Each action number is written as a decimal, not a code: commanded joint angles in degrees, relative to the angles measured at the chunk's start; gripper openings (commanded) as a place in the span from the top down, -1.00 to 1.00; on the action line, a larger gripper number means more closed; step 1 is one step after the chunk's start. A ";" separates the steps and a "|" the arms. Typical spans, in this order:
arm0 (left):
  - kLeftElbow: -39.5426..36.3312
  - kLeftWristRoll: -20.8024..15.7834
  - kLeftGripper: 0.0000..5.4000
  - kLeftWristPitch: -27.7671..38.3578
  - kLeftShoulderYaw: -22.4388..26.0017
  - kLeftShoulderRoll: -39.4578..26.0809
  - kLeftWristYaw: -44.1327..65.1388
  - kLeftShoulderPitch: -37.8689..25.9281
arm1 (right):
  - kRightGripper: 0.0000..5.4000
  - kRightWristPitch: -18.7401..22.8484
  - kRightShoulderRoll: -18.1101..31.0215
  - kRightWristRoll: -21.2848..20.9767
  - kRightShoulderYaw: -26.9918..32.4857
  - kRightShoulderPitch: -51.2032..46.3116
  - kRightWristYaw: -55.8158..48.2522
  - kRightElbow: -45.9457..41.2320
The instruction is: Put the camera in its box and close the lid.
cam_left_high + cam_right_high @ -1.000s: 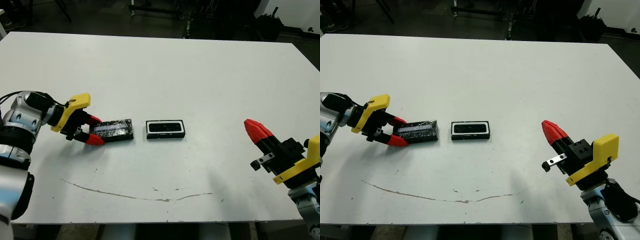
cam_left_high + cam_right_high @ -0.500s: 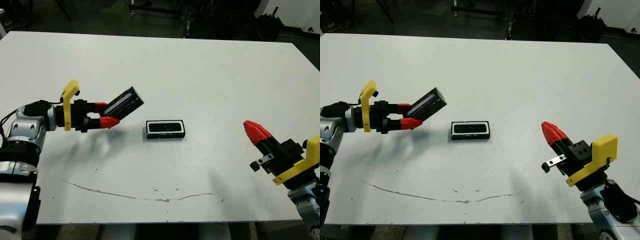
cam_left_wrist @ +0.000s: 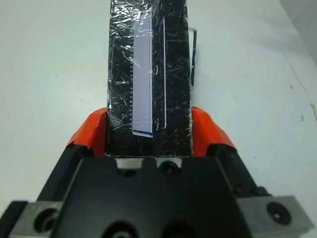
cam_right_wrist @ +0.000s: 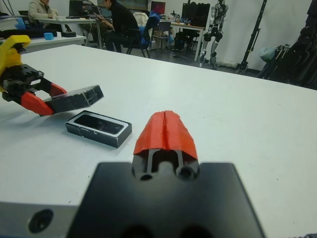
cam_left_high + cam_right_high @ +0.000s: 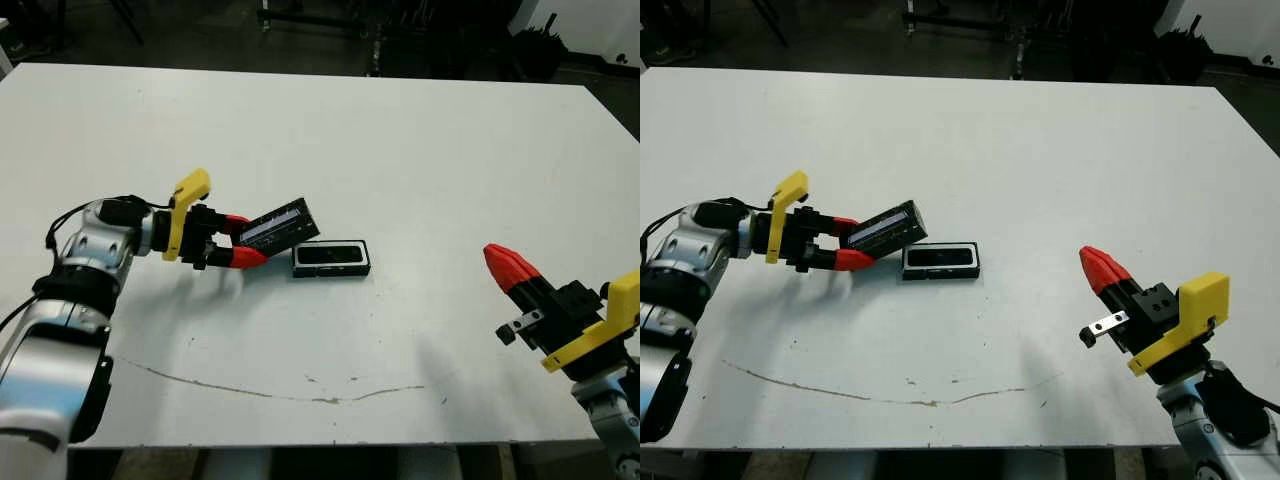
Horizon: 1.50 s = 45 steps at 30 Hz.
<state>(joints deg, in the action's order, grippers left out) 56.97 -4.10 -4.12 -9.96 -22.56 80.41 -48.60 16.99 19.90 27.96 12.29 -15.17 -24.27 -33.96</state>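
The lid (image 5: 277, 224), a black slab with a mottled silver top, hangs tilted above the table, and my left gripper (image 5: 247, 240) is shut on its near end. In the left wrist view the red fingers (image 3: 91, 131) press both long sides of the lid (image 3: 148, 74). The lid's free end hovers at the left end of the box (image 5: 331, 273), a small black-rimmed tray flat on the table. The camera (image 5: 331, 255) lies inside it, dark and glossy. My right gripper (image 5: 497, 258) is shut and empty, far right of the box.
A thin dark scuff line (image 5: 270, 393) runs across the table near its front edge. In the right wrist view, people (image 4: 116, 20) sit at desks beyond the table's far side.
My left gripper closed on the lid where it lay on the table, lifted it, and carried it right to the box's left end. The right gripper has barely moved.
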 commanded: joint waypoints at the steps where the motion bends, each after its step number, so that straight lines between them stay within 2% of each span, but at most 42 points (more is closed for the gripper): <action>1: 3.43 2.30 -0.17 1.15 -1.33 1.12 0.61 -2.00 | 1.00 0.00 0.43 -0.22 -0.05 -0.48 -0.06 -0.05; 5: 5.51 4.32 -0.17 1.82 -2.48 2.28 1.30 -3.27 | 1.00 0.80 0.42 0.65 0.02 -0.57 0.07 -0.23; 12: 6.17 6.88 -0.17 2.52 -4.73 3.08 5.52 -5.25 | 1.00 0.09 0.18 -0.71 -0.84 -0.77 0.69 -0.53; 19: 4.71 6.48 -0.17 6.29 -6.02 3.43 11.72 -5.52 | 1.00 -0.78 -0.12 -1.43 -1.01 -0.89 0.64 -0.16; 23: 4.03 5.95 -0.17 3.89 -7.07 4.05 12.09 -5.22 | 1.00 -0.39 -0.25 -1.05 -0.89 -0.95 0.67 -0.23; 26: 1.47 6.92 -0.17 4.44 -7.15 4.15 8.70 -3.65 | 1.00 -0.71 -0.16 -1.27 -0.92 -0.92 0.50 -0.26; 29: -4.41 7.92 -0.17 4.11 -6.82 4.15 0.58 -0.10 | 1.00 -0.76 -0.04 -1.40 -0.83 -0.99 0.52 -0.54; 35: -12.94 11.44 -0.17 2.71 -9.65 5.44 -10.57 5.07 | 1.00 0.61 -0.19 -0.40 -0.51 -1.33 1.37 -1.64; 40: -14.02 12.31 -0.17 3.40 -12.07 6.74 -12.74 5.86 | 1.00 0.48 0.23 0.35 -0.44 -1.63 1.29 -2.30; 45: -11.46 11.91 -0.17 5.00 -13.21 8.39 -12.24 5.04 | 1.00 0.53 0.45 0.64 -0.34 -1.72 1.16 -2.69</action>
<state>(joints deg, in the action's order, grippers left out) 43.21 5.73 1.11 -20.29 -17.42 69.08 -45.58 17.01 19.73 28.34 11.40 -16.57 -23.18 -36.39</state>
